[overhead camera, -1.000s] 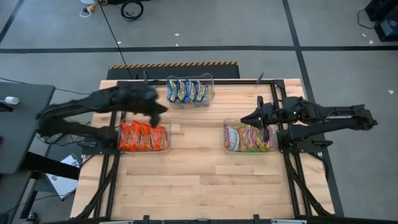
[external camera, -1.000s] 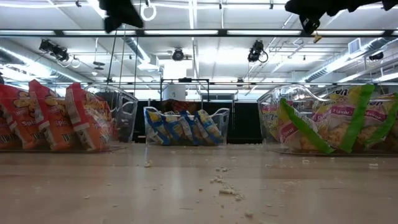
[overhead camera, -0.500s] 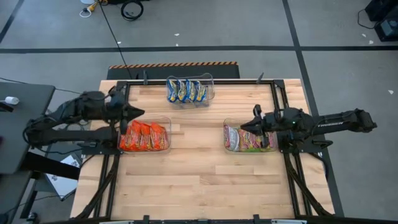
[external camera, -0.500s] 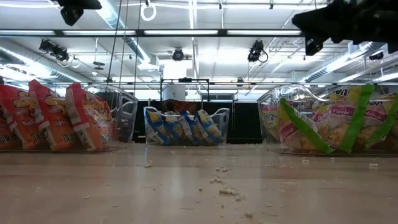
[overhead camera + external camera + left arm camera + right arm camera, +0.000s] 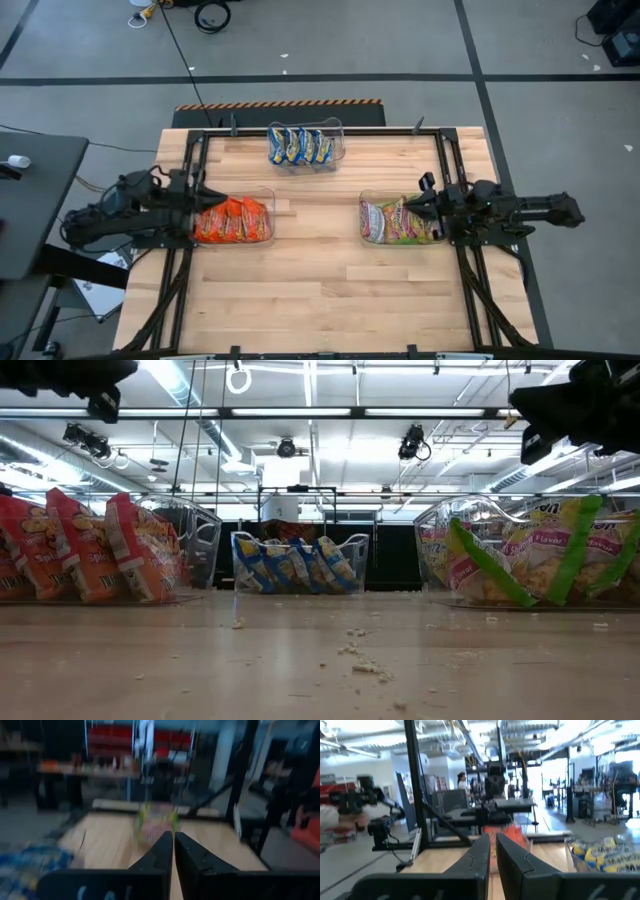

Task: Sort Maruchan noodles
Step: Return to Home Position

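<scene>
The Maruchan noodles stand on edge in three clear bins. Orange-red packets [image 5: 232, 220] [image 5: 90, 550] are at the left, blue-and-yellow packets [image 5: 300, 147] [image 5: 295, 565] at the far middle, and green-and-pink packets [image 5: 400, 220] [image 5: 530, 560] at the right. My left gripper [image 5: 205, 192] [image 5: 173, 836] is shut and level at the orange bin's left end, holding nothing. My right gripper [image 5: 408, 203] [image 5: 493, 837] is shut and hangs over the right bin's right part, pointing toward the table's left, also holding nothing.
Both arms are folded back over the black frame rails [image 5: 190, 160] at the table's sides. Noodle crumbs [image 5: 360, 660] lie on the bare wood in the table's near middle. Desks and chairs [image 5: 450, 805] stand in the room beyond the table.
My left gripper has drawn back from above the orange bin's far side toward the table's left edge, tipping to level. My right gripper has sunk and drawn back a little toward the table's right edge. No packet has moved.
</scene>
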`<state>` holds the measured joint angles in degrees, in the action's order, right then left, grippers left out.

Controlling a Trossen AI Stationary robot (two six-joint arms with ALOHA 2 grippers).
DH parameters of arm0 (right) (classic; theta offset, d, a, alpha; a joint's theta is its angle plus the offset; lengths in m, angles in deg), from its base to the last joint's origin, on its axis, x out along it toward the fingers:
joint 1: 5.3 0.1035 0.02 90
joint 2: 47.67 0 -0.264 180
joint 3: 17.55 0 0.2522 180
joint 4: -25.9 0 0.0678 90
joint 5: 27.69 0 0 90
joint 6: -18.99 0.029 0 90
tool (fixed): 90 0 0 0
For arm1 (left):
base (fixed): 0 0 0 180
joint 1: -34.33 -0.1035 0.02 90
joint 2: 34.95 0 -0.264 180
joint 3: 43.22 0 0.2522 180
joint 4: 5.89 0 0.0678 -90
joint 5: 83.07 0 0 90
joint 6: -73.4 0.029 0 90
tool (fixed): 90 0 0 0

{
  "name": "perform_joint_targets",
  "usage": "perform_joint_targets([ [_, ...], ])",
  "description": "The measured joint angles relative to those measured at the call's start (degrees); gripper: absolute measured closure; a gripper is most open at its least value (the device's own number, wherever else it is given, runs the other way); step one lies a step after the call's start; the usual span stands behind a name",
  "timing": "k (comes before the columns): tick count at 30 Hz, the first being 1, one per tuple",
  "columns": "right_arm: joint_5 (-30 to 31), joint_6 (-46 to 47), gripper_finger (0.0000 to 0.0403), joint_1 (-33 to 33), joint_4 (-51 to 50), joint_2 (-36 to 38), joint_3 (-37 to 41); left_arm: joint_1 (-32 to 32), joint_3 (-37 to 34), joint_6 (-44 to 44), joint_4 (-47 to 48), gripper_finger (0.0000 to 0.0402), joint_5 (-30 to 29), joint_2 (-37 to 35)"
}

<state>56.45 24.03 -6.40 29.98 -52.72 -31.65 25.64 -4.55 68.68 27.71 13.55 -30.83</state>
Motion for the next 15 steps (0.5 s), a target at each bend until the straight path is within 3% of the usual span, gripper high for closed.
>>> perform_joint_targets([
  [2,-0.04,-0.11,0.0367,-0.09,-1.03,2.29,-0.02,0.00,-3.91,-0.60,-6.28,0.0377,0.33,-1.59],
  [7,-0.34,1.18,0.0367,-0.10,-4.79,4.91,-0.02,-0.04,-14.01,-1.95,-17.32,0.0377,-5.50,-2.69],
  [10,-1.95,1.27,0.0367,-0.10,-5.68,4.75,-0.02,0.83,-17.50,-2.78,-25.03,0.0377,-3.66,-2.69],
  [13,-2.03,0.99,0.0367,-0.10,-6.04,4.73,-0.02,3.27,-19.46,-1.70,-27.60,0.0377,-1.27,-2.71],
  [15,-1.13,0.96,0.0367,-0.10,-6.11,4.73,-0.02,4.76,-20.57,-0.37,-27.60,0.0377,-3.59,-2.99],
])
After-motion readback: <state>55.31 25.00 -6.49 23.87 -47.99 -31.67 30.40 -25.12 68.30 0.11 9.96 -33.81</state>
